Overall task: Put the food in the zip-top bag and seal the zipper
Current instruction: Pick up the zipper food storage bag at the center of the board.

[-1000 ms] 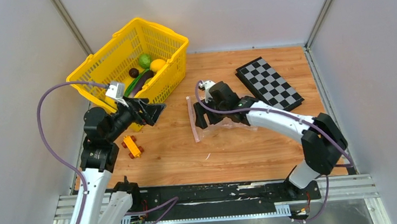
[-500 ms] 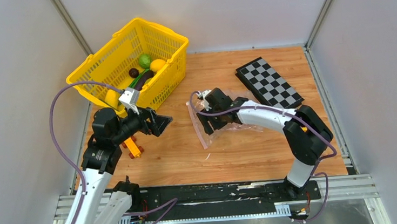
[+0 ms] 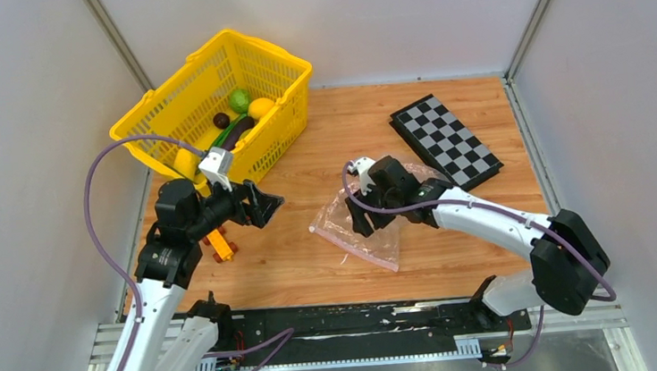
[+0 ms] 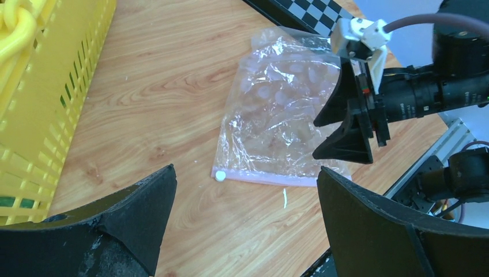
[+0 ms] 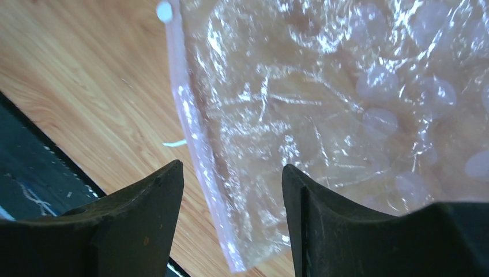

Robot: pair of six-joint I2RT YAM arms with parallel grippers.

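The clear zip-top bag (image 3: 360, 230) lies flat and empty on the wooden table. Its pink zipper (image 3: 353, 251) runs along the near-left edge. My right gripper (image 3: 362, 223) is open just above the bag. In the right wrist view the zipper (image 5: 196, 150) passes between the jaws of my right gripper (image 5: 232, 167). My left gripper (image 3: 268, 207) is open and empty, left of the bag, and faces it (image 4: 282, 124). The food sits in the yellow basket (image 3: 166, 110): a green ball (image 3: 239, 100), a lemon (image 3: 261, 108), a dark ball (image 3: 221, 120) and an eggplant (image 3: 235, 133).
An orange toy car (image 3: 219, 243) lies under my left arm. A chequerboard (image 3: 445, 138) lies at the back right. The basket wall (image 4: 34, 104) is close on the left in the left wrist view. A white slider (image 4: 219, 175) sits at the zipper's end.
The bag has swung and shifted right and nearer, and now lies flat with its zipper at the near-left. My right gripper moved right with it. My left gripper sank a little, then held still.
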